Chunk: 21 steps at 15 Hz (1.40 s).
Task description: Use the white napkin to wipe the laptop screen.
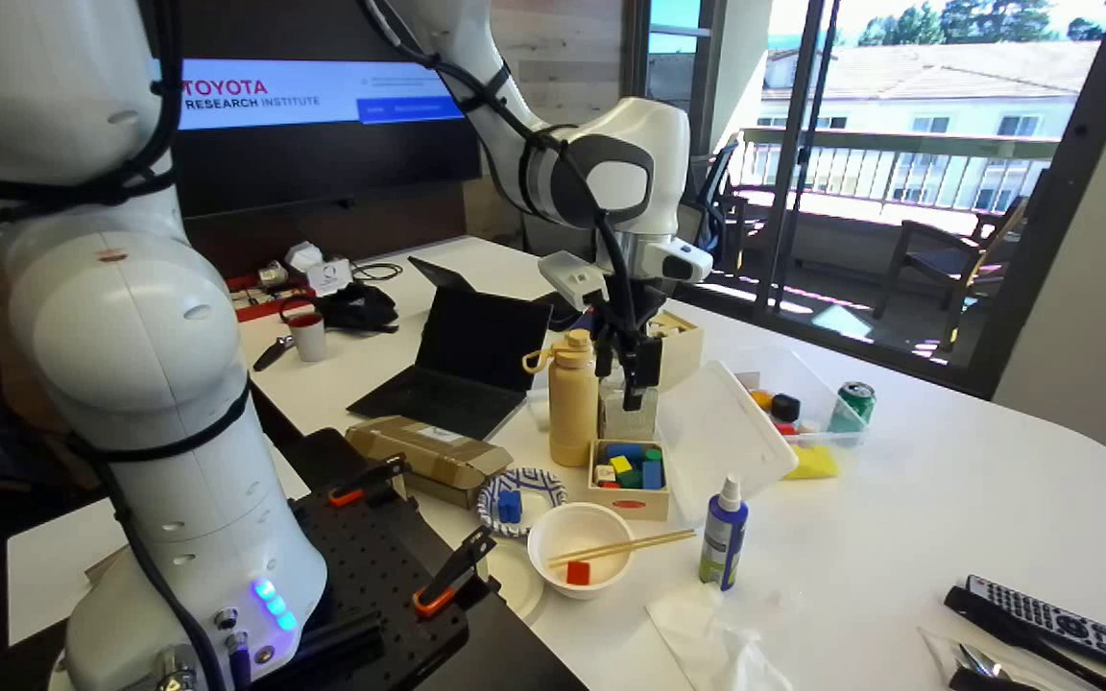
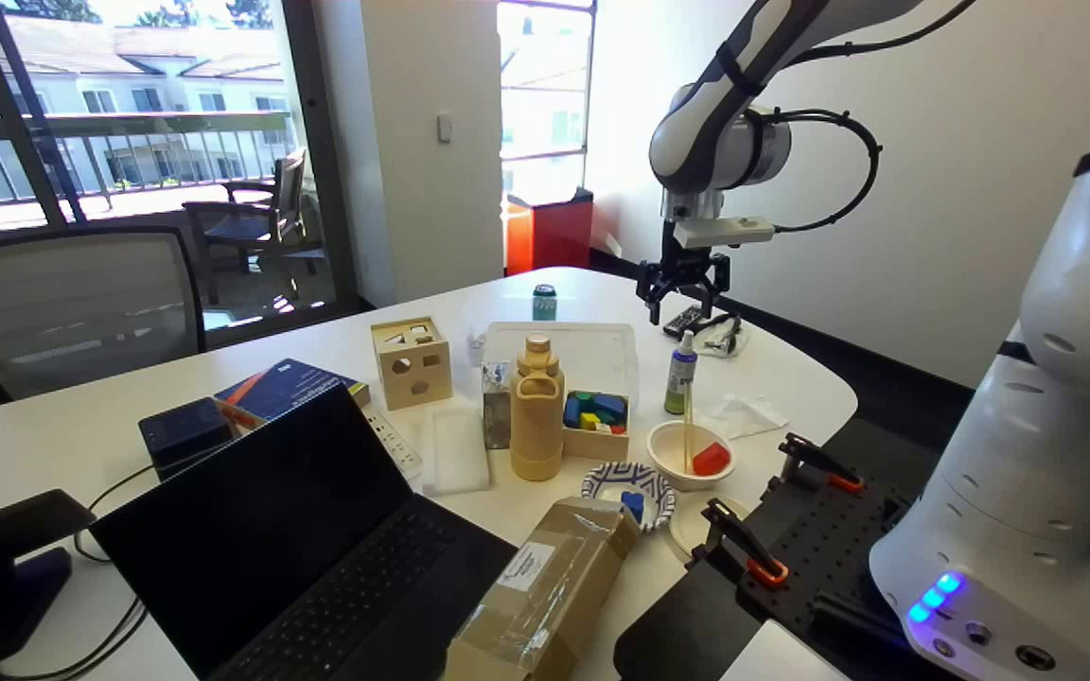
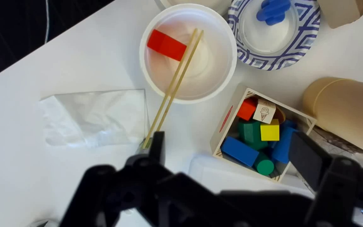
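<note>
The white napkin lies flat and a little crumpled on the table near the spray bottle and bowl. It also shows in an exterior view and at the left of the wrist view. The laptop screen is dark and stands open, behind the tan bottle and cardboard box; it is large in an exterior view and out of the wrist view. My gripper is open and empty, pointing down high above the table, with its fingers apart in an exterior view and in the wrist view.
A white bowl holds chopsticks and a red block. A spray bottle, a tan bottle, a wooden box of blocks, a patterned plate and a cardboard box stand between the napkin and the laptop.
</note>
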Each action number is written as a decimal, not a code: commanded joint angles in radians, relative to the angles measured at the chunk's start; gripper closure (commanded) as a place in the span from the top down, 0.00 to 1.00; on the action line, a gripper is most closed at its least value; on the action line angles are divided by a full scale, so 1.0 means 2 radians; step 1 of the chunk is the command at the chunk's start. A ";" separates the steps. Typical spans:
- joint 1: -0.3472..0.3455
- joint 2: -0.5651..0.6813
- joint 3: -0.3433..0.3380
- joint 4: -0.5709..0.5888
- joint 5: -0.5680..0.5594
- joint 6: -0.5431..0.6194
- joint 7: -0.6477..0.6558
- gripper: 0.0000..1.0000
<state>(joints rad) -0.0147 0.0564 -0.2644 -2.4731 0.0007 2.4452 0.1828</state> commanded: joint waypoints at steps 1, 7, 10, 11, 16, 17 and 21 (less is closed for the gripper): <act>-0.022 0.000 0.022 0.001 -0.002 -0.001 0.001 1.00; -0.022 0.006 0.024 0.003 -0.011 0.015 0.018 1.00; -0.034 0.048 0.029 0.012 -0.036 0.059 -0.019 1.00; -0.038 0.066 0.027 0.015 -0.045 0.071 -0.027 1.00; -0.083 0.162 0.020 0.039 -0.044 0.113 -0.102 1.00; -0.096 0.182 0.020 0.049 -0.040 0.115 -0.119 1.00; -0.170 0.263 0.036 0.114 -0.018 0.096 -0.207 1.00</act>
<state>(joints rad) -0.2625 0.4681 -0.2206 -2.3565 -0.0674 2.6632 -0.1220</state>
